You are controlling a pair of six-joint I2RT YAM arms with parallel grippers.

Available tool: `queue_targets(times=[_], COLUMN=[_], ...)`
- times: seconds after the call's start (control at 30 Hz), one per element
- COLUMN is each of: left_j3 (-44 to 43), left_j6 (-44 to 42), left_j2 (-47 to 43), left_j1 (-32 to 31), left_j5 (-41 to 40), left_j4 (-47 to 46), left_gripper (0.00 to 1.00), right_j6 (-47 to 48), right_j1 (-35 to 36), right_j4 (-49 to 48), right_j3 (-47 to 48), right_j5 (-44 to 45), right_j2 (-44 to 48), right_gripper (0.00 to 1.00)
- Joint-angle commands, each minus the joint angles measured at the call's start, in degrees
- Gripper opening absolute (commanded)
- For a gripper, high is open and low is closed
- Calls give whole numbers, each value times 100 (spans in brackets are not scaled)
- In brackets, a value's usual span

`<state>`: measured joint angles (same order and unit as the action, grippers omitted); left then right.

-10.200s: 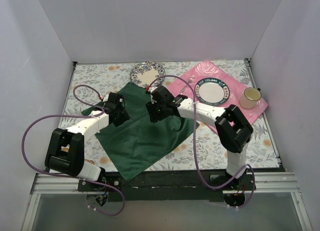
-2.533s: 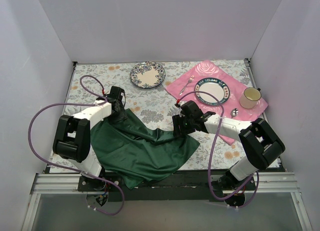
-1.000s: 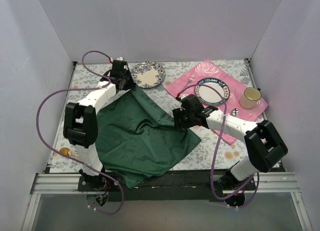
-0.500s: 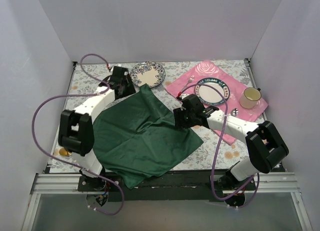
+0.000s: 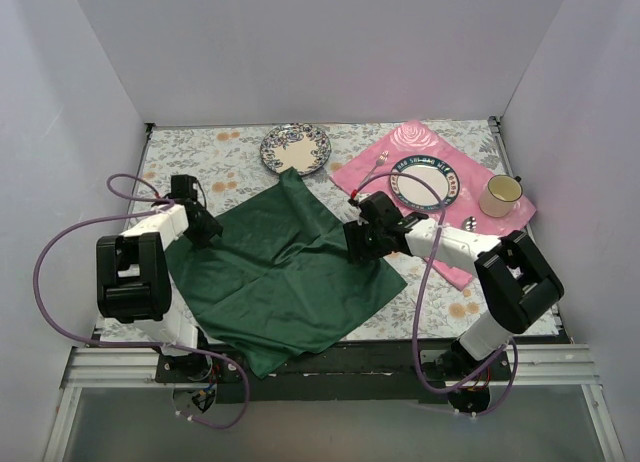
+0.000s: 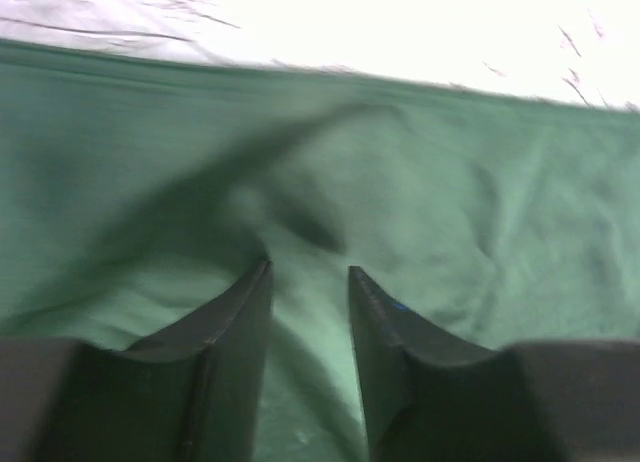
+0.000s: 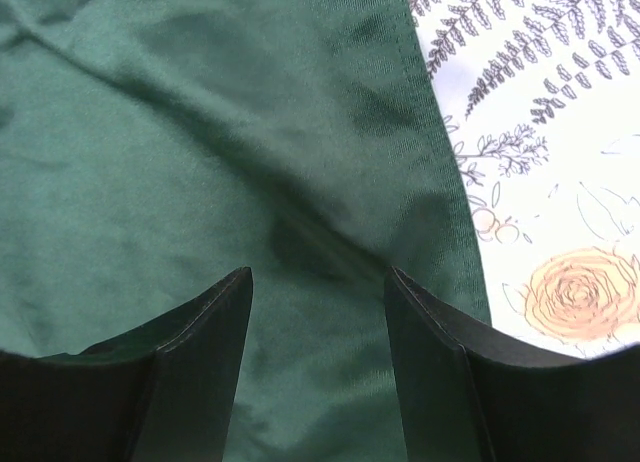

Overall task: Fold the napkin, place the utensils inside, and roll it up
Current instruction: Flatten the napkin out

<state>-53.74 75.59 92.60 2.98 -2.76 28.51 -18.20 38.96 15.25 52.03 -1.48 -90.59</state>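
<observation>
The dark green napkin lies spread nearly flat on the floral table, one corner pointing to the far side. My left gripper sits low at the napkin's left edge. In the left wrist view its fingers stand a small gap apart with the green cloth under and between them. My right gripper hovers over the napkin's right edge. It is open with cloth below it. The silver utensils are in view.
A floral plate stands at the back. At the right, a pink placemat holds a rimmed plate, a cream cup, a silver fork and a silver spoon. White walls close in three sides.
My left gripper let go of the napkin's far corner and drew back from near the floral plate to the napkin's left edge. The napkin now lies flatter. The right arm moved to the right.
</observation>
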Motion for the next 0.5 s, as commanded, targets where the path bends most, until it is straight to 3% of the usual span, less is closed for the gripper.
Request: queue_targets(times=[0.0,0.13,0.3,0.47], left_j3=[389,820,1014,1102], left_j6=[508,606,615,658], left_j2=[-57,-250,-514,-961], left_j1=[754,1186,1292,1292], left_j5=[232,479,347,23], left_j4=[172,93,225,383], left_gripper=[33,31,32,33], right_j6=[-44,-96,-53,132], right_j1=[-11,-11,-20,-29], right_j4=[-320,-434,-452,-216], right_j3=[114,176,456,1455], right_j5=[7,24,112,394], right_j2=[-301,-530,-986,-1758], right_gripper=[63,63,63,64])
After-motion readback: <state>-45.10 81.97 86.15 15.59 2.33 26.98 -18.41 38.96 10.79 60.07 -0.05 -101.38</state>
